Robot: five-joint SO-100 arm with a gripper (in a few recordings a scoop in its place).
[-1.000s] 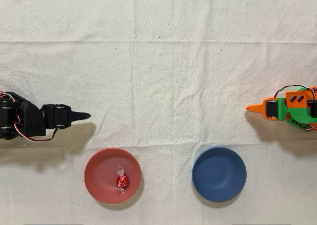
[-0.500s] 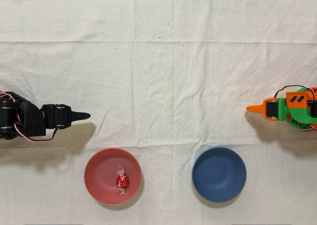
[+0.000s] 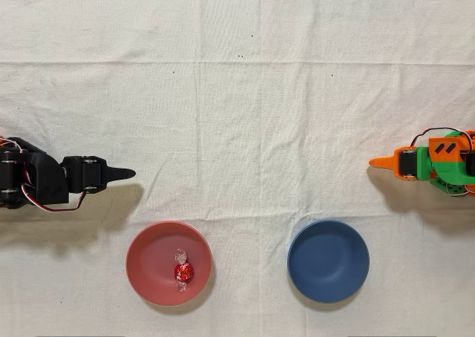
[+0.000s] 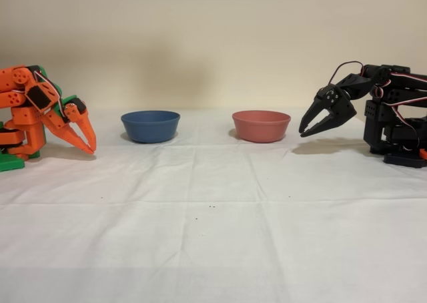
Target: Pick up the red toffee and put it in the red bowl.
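Nothing is being left undone, by the look of it: the red toffee (image 3: 182,272) is lying inside the red bowl (image 3: 148,255), while the pincer (image 4: 315,125) is being held a little open and empty.

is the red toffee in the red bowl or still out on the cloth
In. The overhead view shows the red toffee lying inside the red bowl, right of its centre.

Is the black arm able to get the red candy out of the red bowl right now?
Probably yes. The red toffee lies uncovered in the red bowl, nothing stands between it and the black arm's pincer, which hangs nearby, a little open and holding nothing.
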